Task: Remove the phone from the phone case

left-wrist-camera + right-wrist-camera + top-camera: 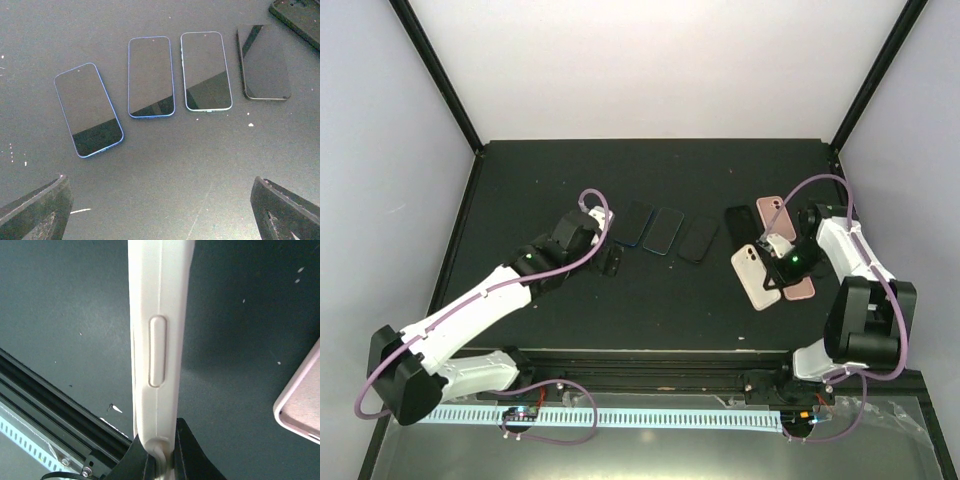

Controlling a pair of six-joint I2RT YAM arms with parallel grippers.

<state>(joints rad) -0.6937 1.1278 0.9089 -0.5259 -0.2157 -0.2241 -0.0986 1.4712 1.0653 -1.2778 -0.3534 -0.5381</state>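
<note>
My right gripper (778,262) is shut on a white phone case (754,276), lifted near the table's front right. In the right wrist view the case (159,340) stands edge-on between my black fingers (192,452), side button facing the camera; I cannot tell if a phone is inside. My left gripper (610,258) is open and empty, its fingers (35,210) spread wide over bare table. Several bare phones lie face up in a row ahead of it: two blue-edged ones (150,76), a silver-edged one and a black one (263,62).
A black case (740,222) lies right of the phone row and shows in the left wrist view (299,17). Two pink cases (772,212) (800,288) lie beside my right gripper; one shows in the right wrist view (300,400). The table's front rail (45,395) is close.
</note>
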